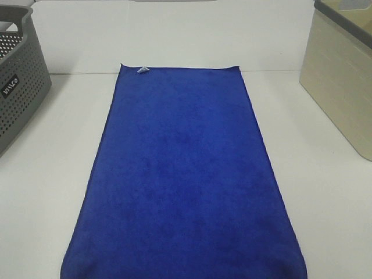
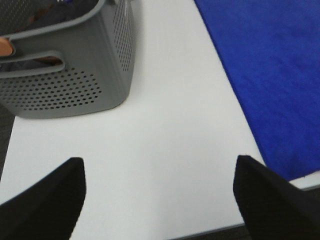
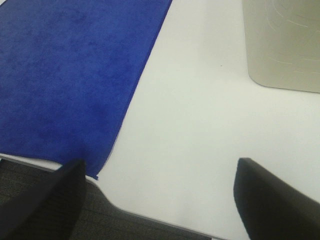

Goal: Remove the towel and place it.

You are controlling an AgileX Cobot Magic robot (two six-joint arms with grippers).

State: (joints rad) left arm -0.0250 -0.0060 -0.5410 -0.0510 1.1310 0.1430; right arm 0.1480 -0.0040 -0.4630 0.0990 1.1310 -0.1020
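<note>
One towel [image 1: 183,174], royal blue, lies flat down the middle of the exterior high frame on the white table [image 1: 46,192], one small white tag [image 1: 142,70] at its far upper-left corner. Two containers flank it: one grey perforated basket [image 1: 17,87] at upper left, one beige bin [image 1: 343,87] at upper right. The left gripper [image 2: 160,200] and right gripper [image 3: 160,200] each have fingers spread wide, pinching nothing, above bare table beside the towel's near corners.
</note>
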